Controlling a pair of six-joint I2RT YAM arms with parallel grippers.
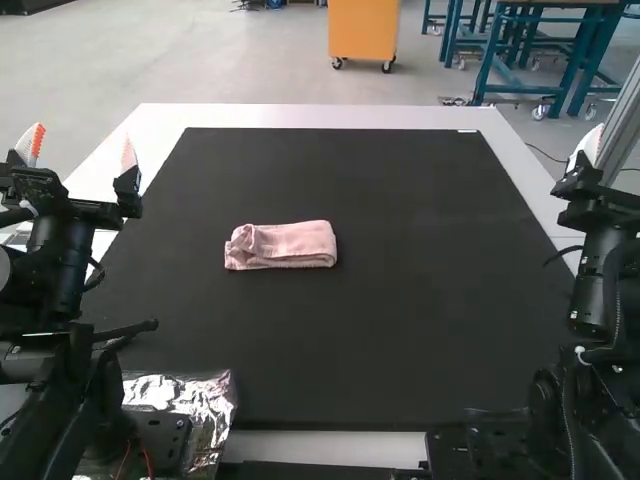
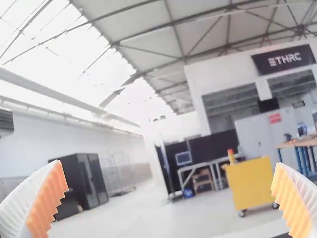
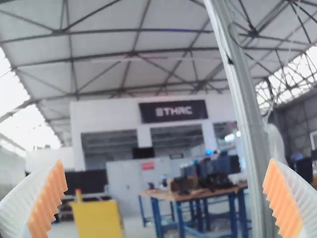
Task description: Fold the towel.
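Yellow cart point(image 2: 251, 186) on pale floor point(image 2: 143, 215)

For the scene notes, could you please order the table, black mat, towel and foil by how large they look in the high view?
1. Table
2. Black mat
3. Towel and foil, unranked: the foil is nearer the camera and partly covered by the left arm.

In the background of the left wrist view, a dark rectangular sign point(image 2: 283, 59) with one line of large, pale capital letters stands high on a white wall point(image 2: 198, 82), above wide openings, and the same sign and lettering show in the background of the right wrist view. Below it, in the background of both wrist views, a small red label point(image 2: 275, 118) sits on a pale grey cabinet point(image 2: 254, 131), its print too small and blurred to tell.
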